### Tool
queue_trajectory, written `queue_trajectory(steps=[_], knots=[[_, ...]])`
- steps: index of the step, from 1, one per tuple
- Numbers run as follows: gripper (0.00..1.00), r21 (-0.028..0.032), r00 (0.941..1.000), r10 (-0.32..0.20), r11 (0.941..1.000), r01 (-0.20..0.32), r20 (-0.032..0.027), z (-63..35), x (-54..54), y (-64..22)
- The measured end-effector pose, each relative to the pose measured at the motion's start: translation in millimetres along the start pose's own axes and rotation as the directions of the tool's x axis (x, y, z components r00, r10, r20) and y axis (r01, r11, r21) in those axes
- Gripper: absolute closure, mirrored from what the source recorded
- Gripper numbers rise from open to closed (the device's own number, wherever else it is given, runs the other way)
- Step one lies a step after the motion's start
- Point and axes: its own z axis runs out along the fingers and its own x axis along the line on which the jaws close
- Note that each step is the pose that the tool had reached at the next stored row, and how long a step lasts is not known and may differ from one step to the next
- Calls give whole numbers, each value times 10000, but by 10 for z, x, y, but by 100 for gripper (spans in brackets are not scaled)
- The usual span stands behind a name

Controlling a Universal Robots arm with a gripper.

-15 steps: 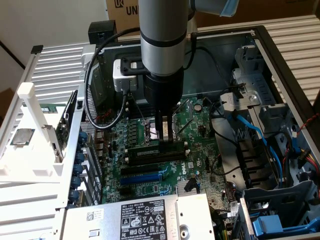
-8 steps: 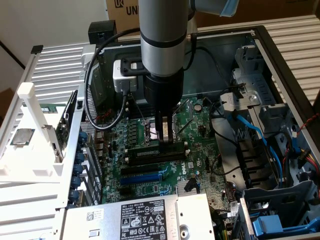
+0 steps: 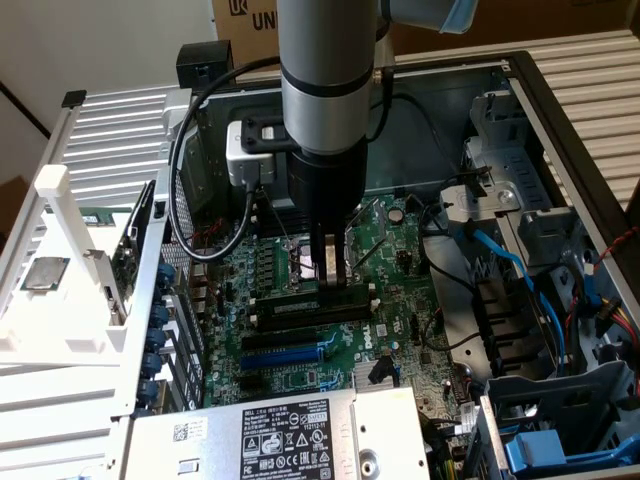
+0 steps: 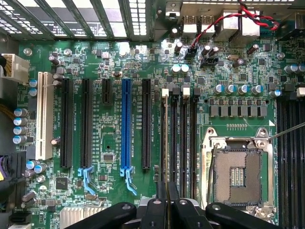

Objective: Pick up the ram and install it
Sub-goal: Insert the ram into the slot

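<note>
ram (image 3: 305, 305): 1, in jaws | memory slots (image 4: 184, 138): more than 4 | blue slot (image 4: 126, 124): 1

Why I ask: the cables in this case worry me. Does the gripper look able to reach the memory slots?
Probably yes. The gripper sits right over the memory slots, closed on the ram standing in one. The black cable loops off to the exterior view's left, clear of it.

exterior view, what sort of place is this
Probably a robotics lab or workshop bench for computer assembly: an open desktop computer case with its motherboard bared, a labelled power supply inside it, and a cardboard box behind.
</note>
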Motion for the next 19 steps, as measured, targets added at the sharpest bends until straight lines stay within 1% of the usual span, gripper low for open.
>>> queue_trajectory(steps=[19], knots=[[88,0,10000,0,10000,0,0,49,-1,-2]])
